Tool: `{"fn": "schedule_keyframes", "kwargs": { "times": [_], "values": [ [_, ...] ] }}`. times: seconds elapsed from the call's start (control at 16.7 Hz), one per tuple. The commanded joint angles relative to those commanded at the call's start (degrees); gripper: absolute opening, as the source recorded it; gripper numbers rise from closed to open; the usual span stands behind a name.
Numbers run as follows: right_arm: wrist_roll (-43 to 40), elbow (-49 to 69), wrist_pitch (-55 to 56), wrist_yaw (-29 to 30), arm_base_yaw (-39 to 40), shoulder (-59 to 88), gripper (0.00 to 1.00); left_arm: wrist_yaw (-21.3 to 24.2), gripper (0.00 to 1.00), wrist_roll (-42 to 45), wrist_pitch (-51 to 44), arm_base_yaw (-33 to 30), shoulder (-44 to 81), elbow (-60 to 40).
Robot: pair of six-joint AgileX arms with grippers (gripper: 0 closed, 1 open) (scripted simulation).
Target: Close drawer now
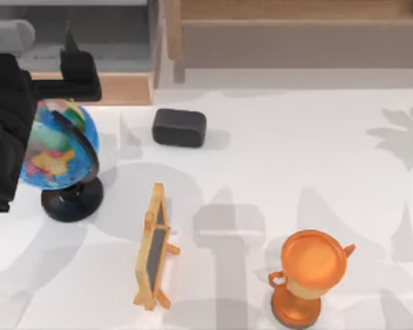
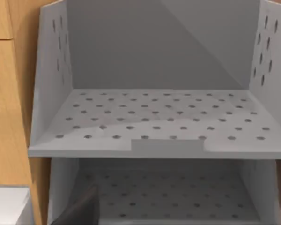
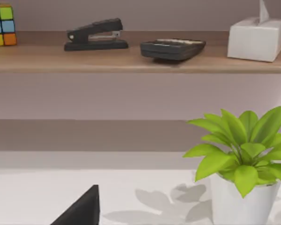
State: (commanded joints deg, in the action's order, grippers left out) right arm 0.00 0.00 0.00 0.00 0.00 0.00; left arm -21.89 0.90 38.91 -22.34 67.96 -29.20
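Note:
The drawer [image 1: 117, 89] stands pulled out at the table's far left, a white box in the wooden cabinet to the left of the grey rack. My left gripper [image 1: 72, 65] hovers in front of the grey rack, just behind the globe. The left wrist view looks into the rack's grey perforated floor [image 2: 159, 115] and side walls, with a lower grey perforated level beneath it. A dark part of my right gripper [image 3: 82, 208] shows in the right wrist view, far from the drawer.
A globe [image 1: 55, 148] on a black stand sits right in front of the grey rack. On the table are a black block [image 1: 179, 127], a small wooden easel board [image 1: 153, 247] and an orange trophy [image 1: 310, 271]. A brown shelf unit [image 1: 296, 38] runs along the back right, and a potted plant [image 3: 241, 154] stands near the right arm.

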Motion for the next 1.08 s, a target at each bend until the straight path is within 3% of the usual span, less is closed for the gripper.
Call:
{"fn": "schedule_keyframes", "kwargs": {
  "times": [0.18,0.42,0.66,1.08],
  "values": [
    [0.0,0.0,0.0,0.0,0.0,0.0,1.00,1.0,1.00,1.7,1.1,1.7,0.4,0.1],
    [0.0,0.0,0.0,0.0,0.0,0.0,1.00,7.0,1.00,11.1,7.0,11.0,3.1,1.1],
    [0.0,0.0,0.0,0.0,0.0,0.0,1.00,17.4,1.00,25.9,16.3,25.1,8.0,2.9],
    [0.0,0.0,0.0,0.0,0.0,0.0,1.00,40.4,1.00,57.5,34.9,50.4,21.7,5.8]
  ]
}}
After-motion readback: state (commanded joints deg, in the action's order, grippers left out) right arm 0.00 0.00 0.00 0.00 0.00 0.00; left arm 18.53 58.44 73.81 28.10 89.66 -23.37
